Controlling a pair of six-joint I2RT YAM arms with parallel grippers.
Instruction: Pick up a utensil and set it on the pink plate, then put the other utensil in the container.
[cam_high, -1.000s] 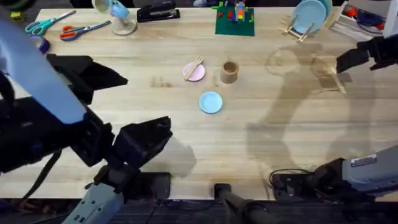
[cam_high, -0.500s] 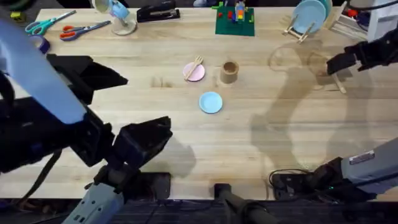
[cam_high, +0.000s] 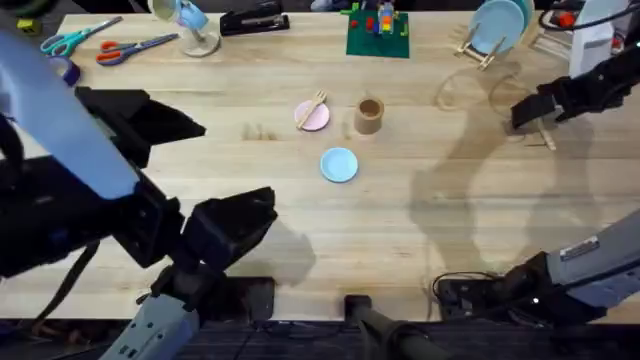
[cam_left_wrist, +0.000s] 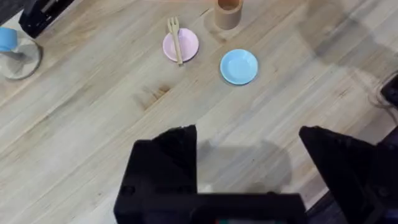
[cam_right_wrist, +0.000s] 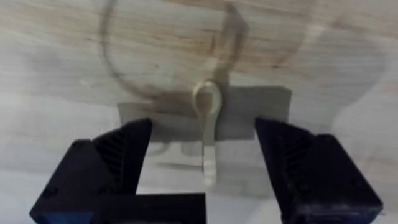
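— Right fingers (cam_right_wrist: 204, 171)?
— Spread wide, black, straddling the wooden spoon (cam_right_wrist: 208, 127) lying flat on the tabletop (cam_right_wrist: 74, 74) between them; nothing gripped. Shifted since a second ago: further toward the table's near side and a little inward, now over the spoon at the far right edge.

— Left fingers (cam_left_wrist: 249, 165)?
— Parted wide too, holding nothing, hanging above bare tabletop. Unchanged from the earlier frames.

— Task things?
— Wooden fork (cam_high: 316, 106) lying across the pink plate (cam_high: 312, 117), tines past the rim. Brown container (cam_high: 369, 116) upright just right of the plate. Light blue plate (cam_high: 339, 165) nearer the bases, apart from both. All as before.

— Hard to make out?
— Spoon mostly covered by the right gripper (cam_high: 528, 110) from overhead; only a pale sliver beside it. Spoon's handle end just clear of the gripper body in the right wrist view. Inside of the container not readable.

— Pose?
— Right arm stretched far out along the right edge, wrist pointing down. Left arm raised close under the camera, large and dark at lower left.
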